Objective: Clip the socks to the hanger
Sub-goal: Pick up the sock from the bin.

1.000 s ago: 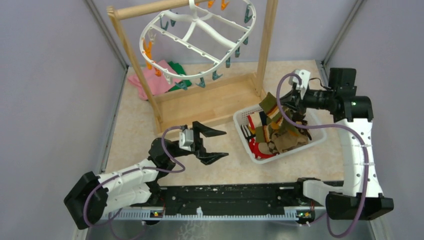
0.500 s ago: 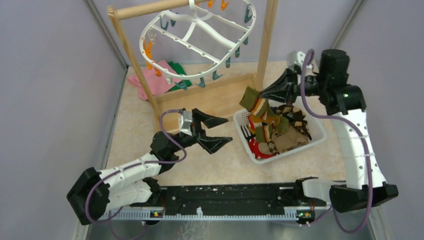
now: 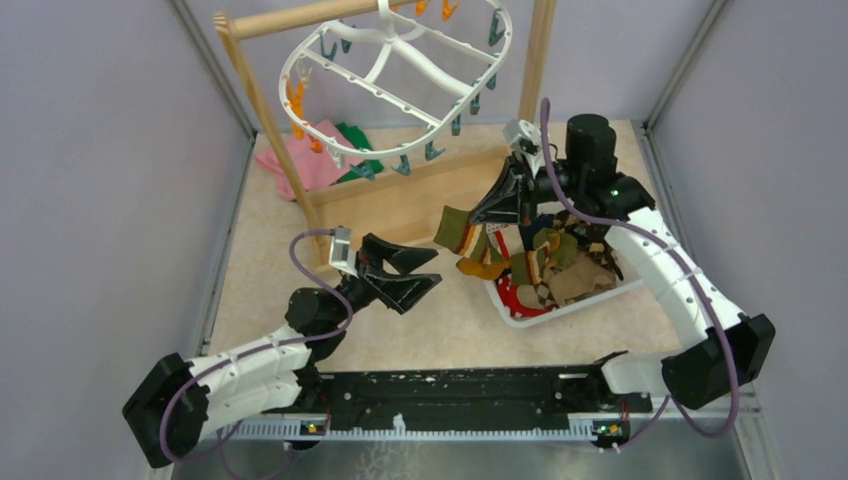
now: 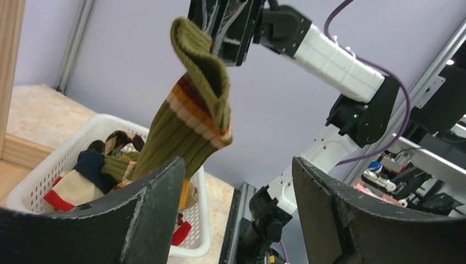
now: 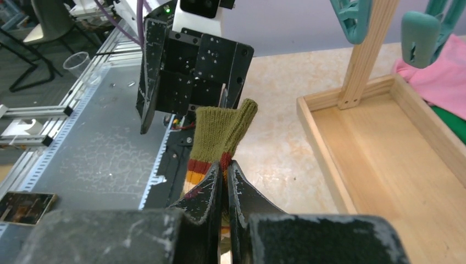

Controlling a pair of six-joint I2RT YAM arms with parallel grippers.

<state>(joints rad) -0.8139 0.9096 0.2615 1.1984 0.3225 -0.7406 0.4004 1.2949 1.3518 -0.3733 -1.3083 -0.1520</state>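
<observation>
Pinches sock [image 5: 222,129] by a thin fold in right gripper [image 5: 224,168], aloft beside basket [image 3: 520,315], well short of hanger [image 3: 400,90], facing spread left gripper [image 3: 435,270]; could drop it if handover tugs so slight a hold.

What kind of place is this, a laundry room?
Probably a robot lab test cell, not a home: two arms bolted to a table, a staged hanger and basket of socks, and office chairs beyond.
</observation>
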